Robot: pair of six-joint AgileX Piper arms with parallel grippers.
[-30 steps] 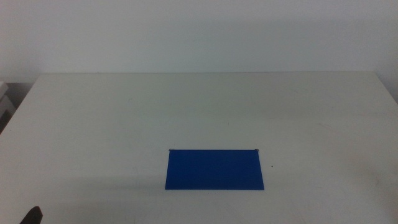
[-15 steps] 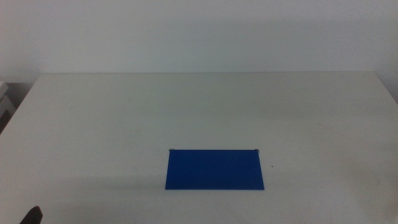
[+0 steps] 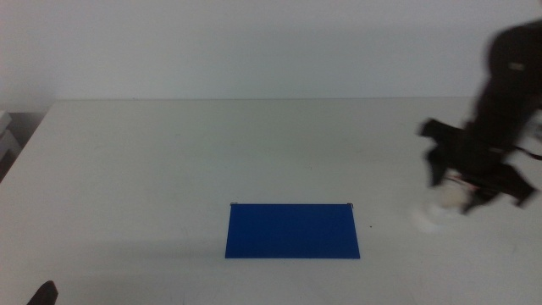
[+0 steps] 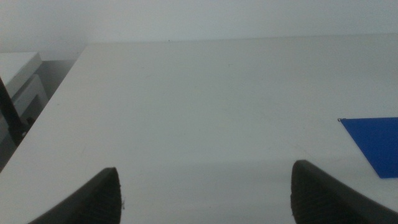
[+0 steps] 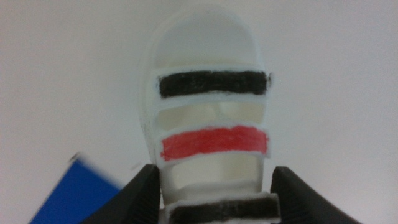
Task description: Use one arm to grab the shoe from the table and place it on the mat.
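Note:
The right arm (image 3: 500,93) reaches in from the right, blurred by motion. My right gripper (image 3: 461,188) holds the white shoe (image 3: 434,210) just right of the blue mat (image 3: 292,230), low over the table (image 3: 169,152). In the right wrist view the gripper (image 5: 214,183) has its jaws against both sides of the shoe (image 5: 211,112), whose two black straps and one red strap show, and a mat corner (image 5: 74,196) lies beside it. My left gripper (image 4: 205,186) is open and empty at the near left edge (image 3: 42,295). The mat's edge (image 4: 373,140) shows in the left wrist view.
A white wall stands behind the table's far edge. White furniture (image 4: 22,81) stands beyond the table's left side. A small dark speck (image 3: 369,226) lies right of the mat.
The right arm and the shoe have come into view at the right, where only bare table showed before. The mat and left gripper have not moved.

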